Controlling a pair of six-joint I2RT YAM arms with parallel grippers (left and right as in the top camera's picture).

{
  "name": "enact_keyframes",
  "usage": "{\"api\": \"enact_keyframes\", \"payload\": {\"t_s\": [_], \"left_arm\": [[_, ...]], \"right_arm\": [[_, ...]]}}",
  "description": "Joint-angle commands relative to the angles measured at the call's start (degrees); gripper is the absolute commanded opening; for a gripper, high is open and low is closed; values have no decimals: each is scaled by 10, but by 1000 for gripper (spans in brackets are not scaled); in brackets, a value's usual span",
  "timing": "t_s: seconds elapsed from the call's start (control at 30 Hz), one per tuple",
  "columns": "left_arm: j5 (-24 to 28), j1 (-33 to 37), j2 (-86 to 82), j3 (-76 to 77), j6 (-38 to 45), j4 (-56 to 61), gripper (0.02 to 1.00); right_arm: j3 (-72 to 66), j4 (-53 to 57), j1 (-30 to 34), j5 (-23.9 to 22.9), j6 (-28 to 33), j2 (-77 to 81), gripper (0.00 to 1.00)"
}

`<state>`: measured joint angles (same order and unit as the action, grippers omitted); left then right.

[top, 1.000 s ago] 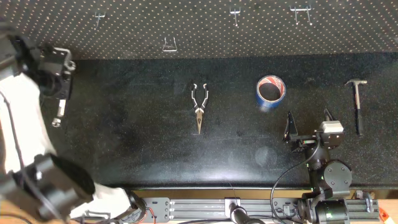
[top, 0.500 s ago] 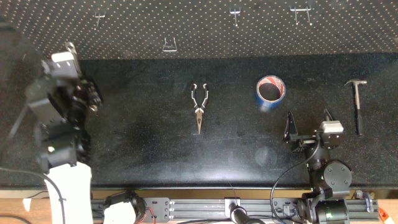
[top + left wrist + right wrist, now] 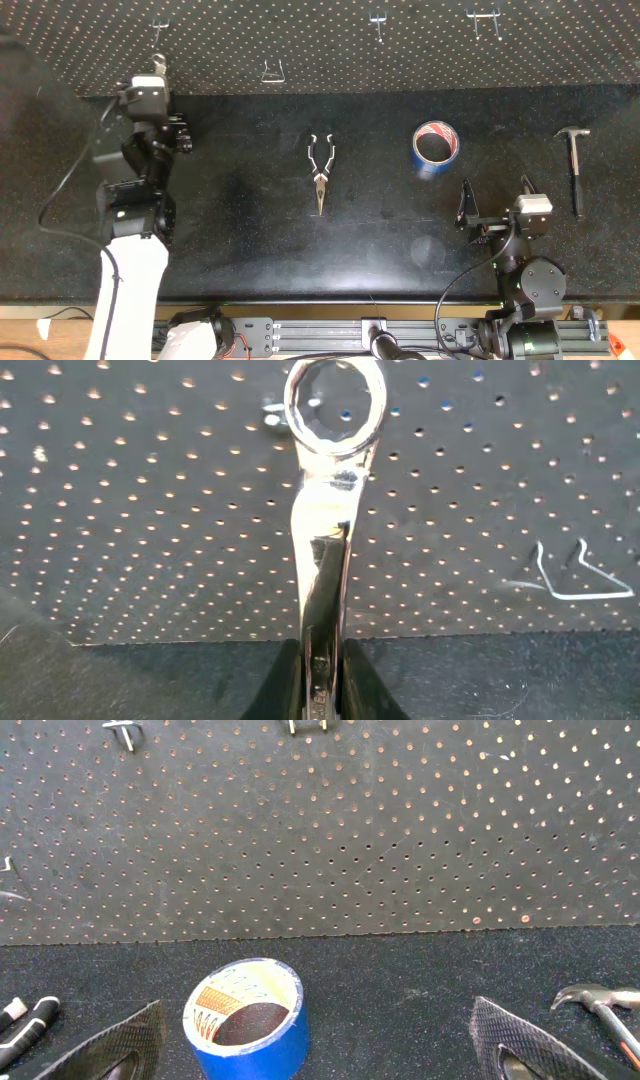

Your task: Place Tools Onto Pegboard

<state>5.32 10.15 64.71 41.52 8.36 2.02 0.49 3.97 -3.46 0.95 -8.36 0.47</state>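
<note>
I have the left gripper [image 3: 322,670] pinching the shaft of a shiny wrench [image 3: 325,550], with the fingers pressed against it from both sides. The wrench's ring end [image 3: 334,405] points away from the gripper toward the pegboard [image 3: 150,510], which stands along the far edge of the surface [image 3: 240,220]. In my left wrist view the ring sits right by a small metal hook [image 3: 270,415]. I cannot tell whether the ring has caught on the hook or touches the board. A wire hook [image 3: 575,575] hangs farther right on the board.

From above, the left arm is at the far left of the surface, close to the pegboard. The other tools lie on the black surface. The pliers [image 3: 320,170] are in the middle with their tips pointing to the near side. A roll of blue tape [image 3: 435,147] is to their right, and the hammer [image 3: 574,170] is at the far right, its head toward the board.

My right gripper [image 3: 496,195] sits low on the near side of the tape, between the tape and the hammer. Its fingers are spread wide with nothing between them.
</note>
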Motion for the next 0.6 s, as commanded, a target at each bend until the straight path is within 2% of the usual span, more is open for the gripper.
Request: {"api": "enact_keyframes", "payload": {"t_s": [0.03,0.17,0.47,0.6], "left_arm": [[-85,-12,7,4,-25,19,29],[-124,-12,24,4,-26,21,27],[-122,-12,62,4,-26,73,27],[-90,-13,70,4,-23,83,29]], "right_arm": [[-3,3,-4,-3,-6,-4,989],[-3,3,-4,-3,-6,-4,989],[-3,3,-4,-3,-6,-4,989],[-3,3,-4,-3,-6,-4,989]]}}
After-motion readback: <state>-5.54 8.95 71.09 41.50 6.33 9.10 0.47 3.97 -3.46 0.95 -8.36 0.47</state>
